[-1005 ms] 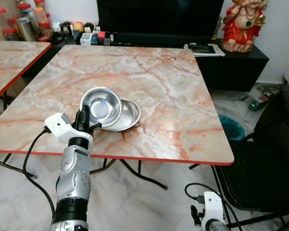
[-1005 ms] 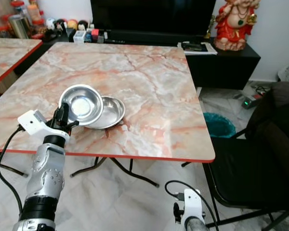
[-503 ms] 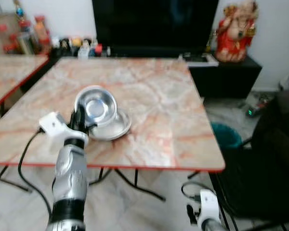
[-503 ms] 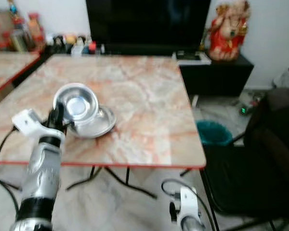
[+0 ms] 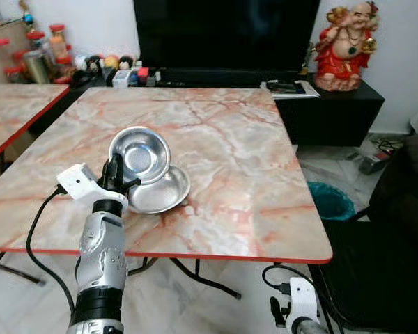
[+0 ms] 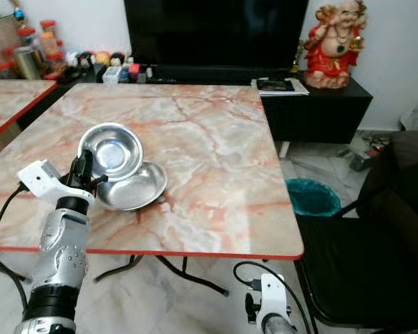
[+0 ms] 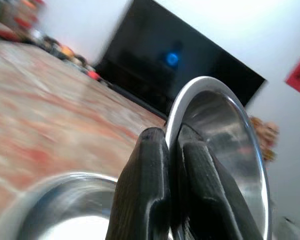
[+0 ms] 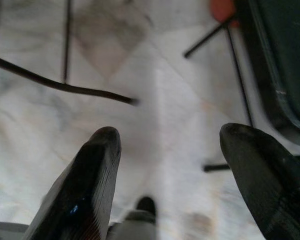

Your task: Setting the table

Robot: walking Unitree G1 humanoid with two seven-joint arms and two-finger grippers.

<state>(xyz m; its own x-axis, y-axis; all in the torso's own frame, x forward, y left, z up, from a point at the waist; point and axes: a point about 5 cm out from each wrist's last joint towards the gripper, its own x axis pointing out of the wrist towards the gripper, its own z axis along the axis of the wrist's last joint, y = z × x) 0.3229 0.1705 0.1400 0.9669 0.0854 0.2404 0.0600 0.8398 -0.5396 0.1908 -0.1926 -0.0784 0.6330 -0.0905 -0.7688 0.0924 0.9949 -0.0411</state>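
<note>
My left pincer (image 5: 116, 178) grips the empty steel bowl (image 5: 140, 154) by its rim, tilted over an empty second bowl (image 5: 161, 191) on the marble surface (image 5: 251, 167). The grip is unchanged from a second ago. My right pincer (image 8: 165, 170) hangs wide open above the floor.

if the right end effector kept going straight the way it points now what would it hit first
Probably the pale marble floor. The right end effector hangs open, pointing down at it, with nothing between its fingers; the chair legs sit off to the side.
</note>
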